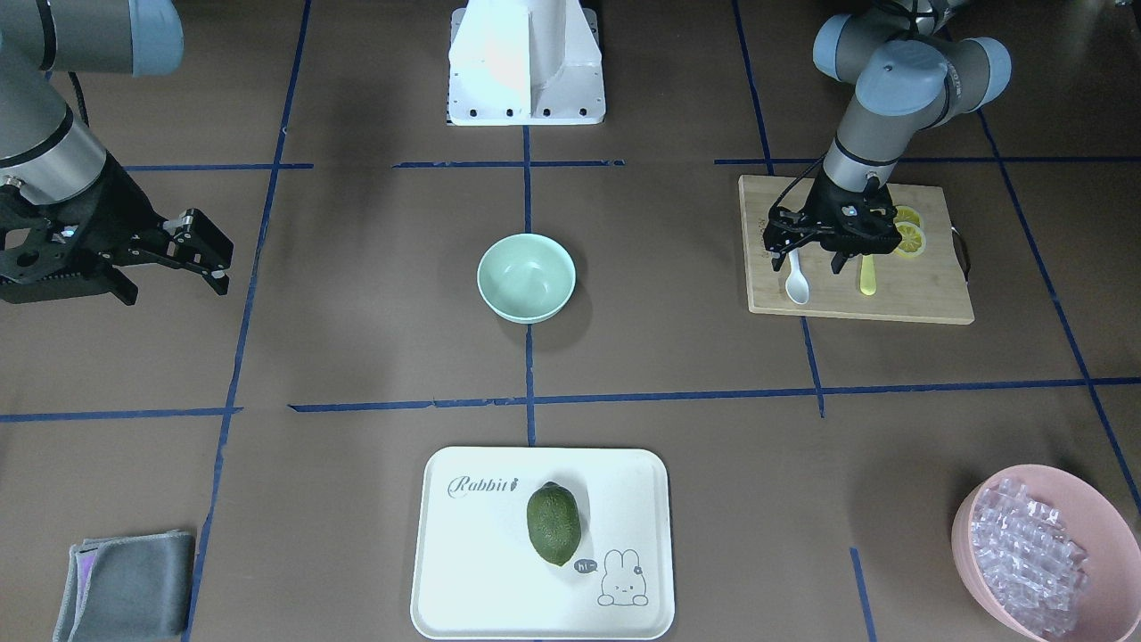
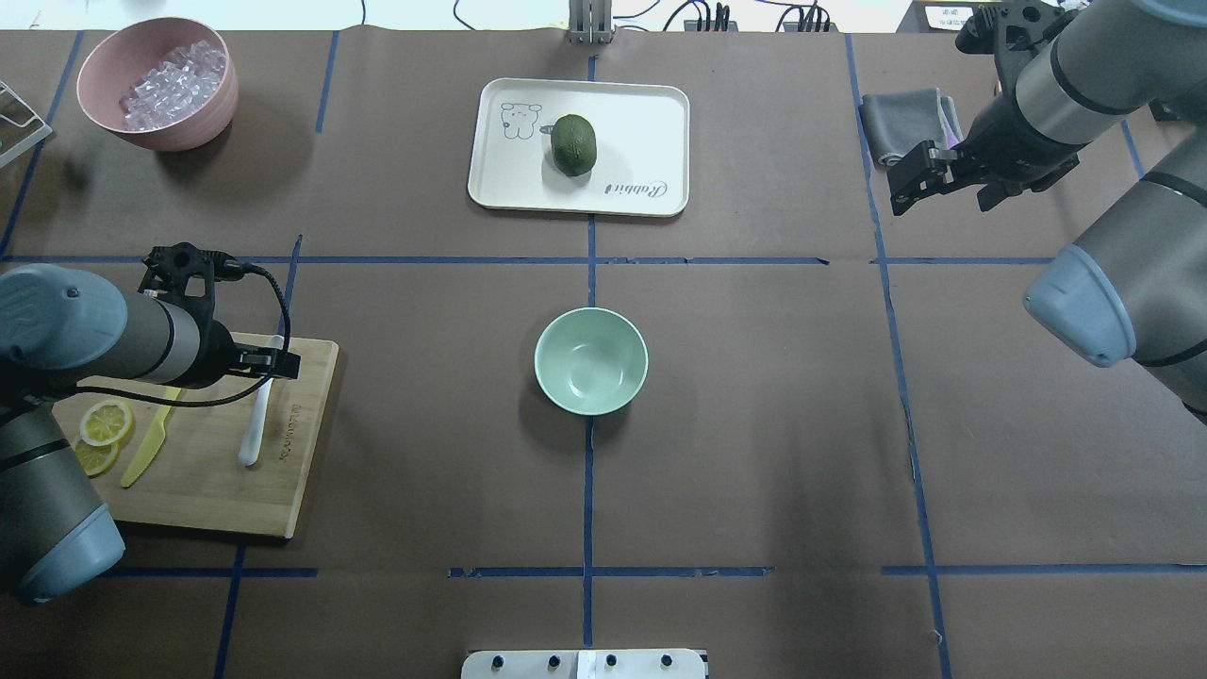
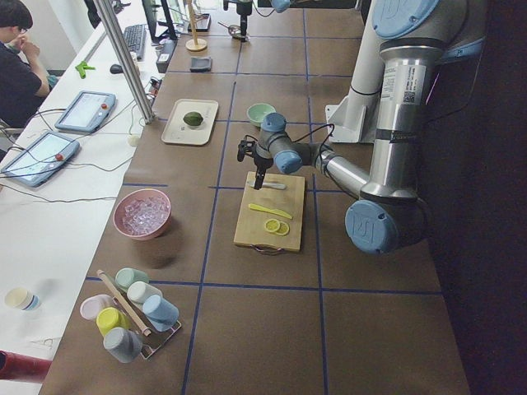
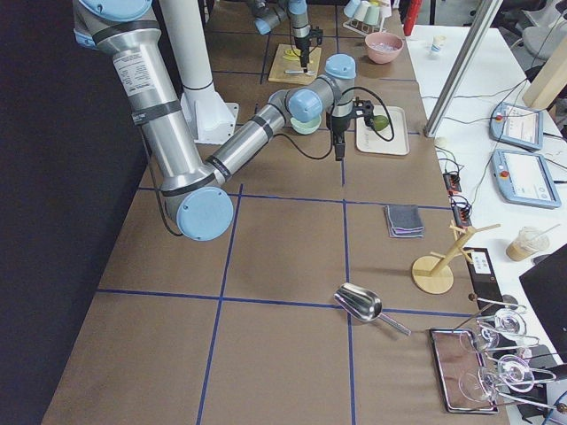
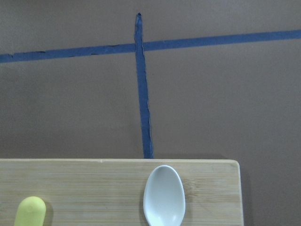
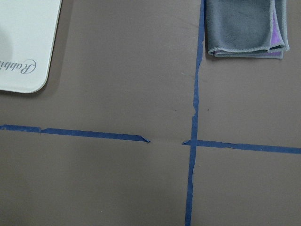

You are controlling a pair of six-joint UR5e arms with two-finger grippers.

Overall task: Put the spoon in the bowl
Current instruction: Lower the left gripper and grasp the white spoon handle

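The white spoon [image 1: 797, 283] lies on the wooden cutting board [image 1: 918, 299], scoop toward the board's far edge. It also shows in the overhead view [image 2: 251, 426] and its scoop shows in the left wrist view [image 5: 164, 197]. My left gripper [image 1: 805, 259] is open, low over the spoon's handle, with a finger on each side of it. The mint-green bowl [image 1: 526, 277] stands empty at the table's middle, also in the overhead view [image 2: 591, 360]. My right gripper [image 1: 207, 257] is open and empty, held above the table far from both.
A yellow knife [image 1: 867, 277] and lemon slices [image 1: 909, 234] lie on the board beside the spoon. A white tray [image 1: 463, 571] holds an avocado [image 1: 554, 523]. A pink bowl of clear cubes [image 1: 1038, 546] and a grey cloth [image 1: 125, 584] sit at the table's corners.
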